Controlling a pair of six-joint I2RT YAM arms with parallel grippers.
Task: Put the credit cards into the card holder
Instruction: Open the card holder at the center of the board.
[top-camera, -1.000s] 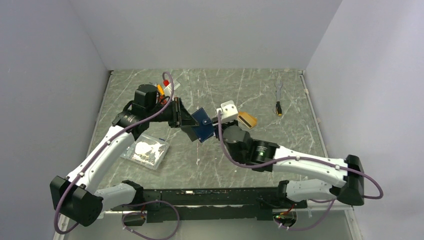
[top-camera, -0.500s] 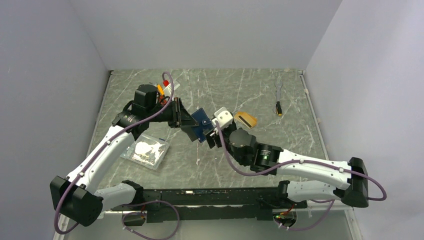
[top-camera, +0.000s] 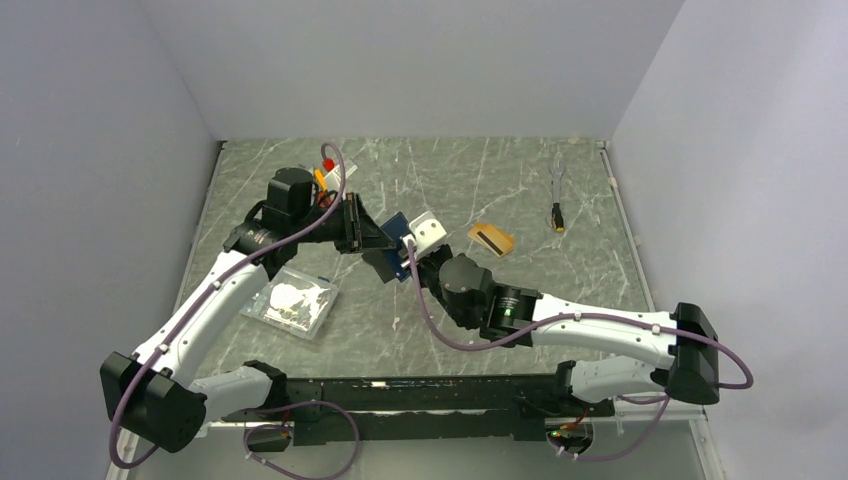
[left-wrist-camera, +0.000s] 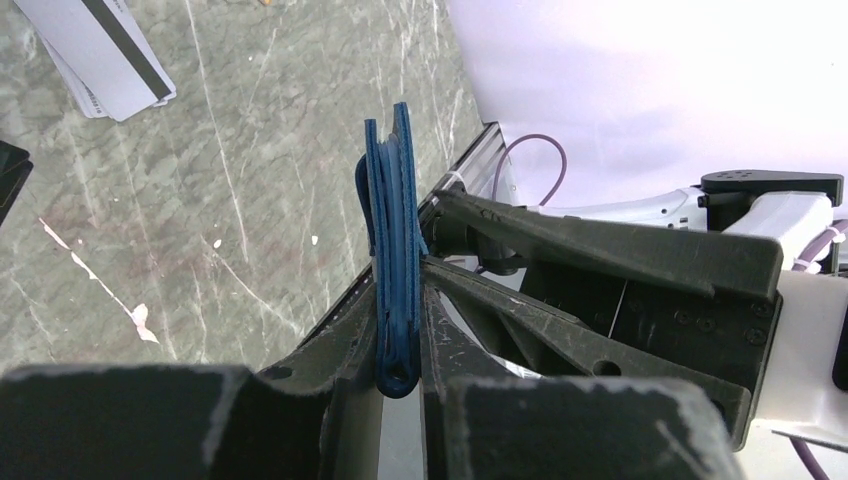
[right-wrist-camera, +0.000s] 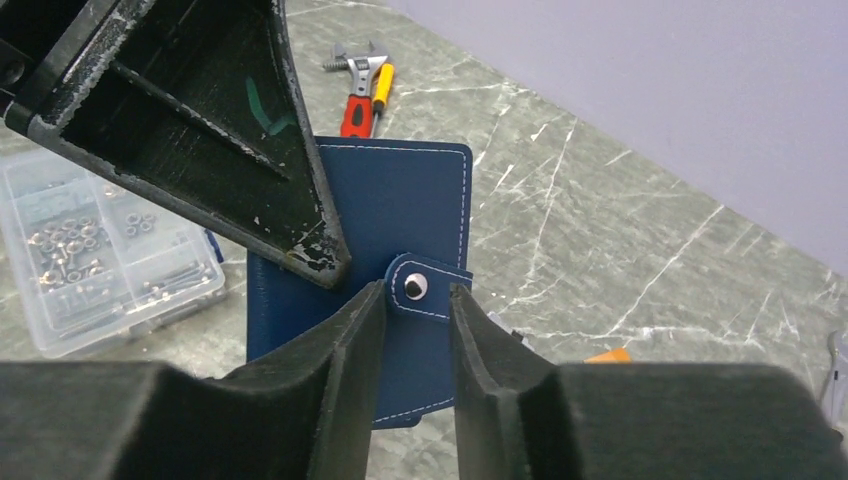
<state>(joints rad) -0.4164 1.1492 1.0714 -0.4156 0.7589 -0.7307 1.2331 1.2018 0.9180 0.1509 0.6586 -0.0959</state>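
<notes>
Right wrist, right claw (right-wrist-camera: 417, 295) flanking tab (right-wrist-camera: 428, 272) at card holder (right-wrist-camera: 400, 200) edge

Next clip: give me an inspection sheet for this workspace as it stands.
Surface: grey marbled table.
Job's things: card holder folded; two orange-gold cards lie on the table.
Clutter: clear box of small parts; red-handled wrench.
Grippers: left gripper shut on the card holder; right gripper fingers straddle its snap tab, grip unclear.
Cables: purple cable, looped; loose short cable on the table.
Surroundings: plain pale walls.
</notes>
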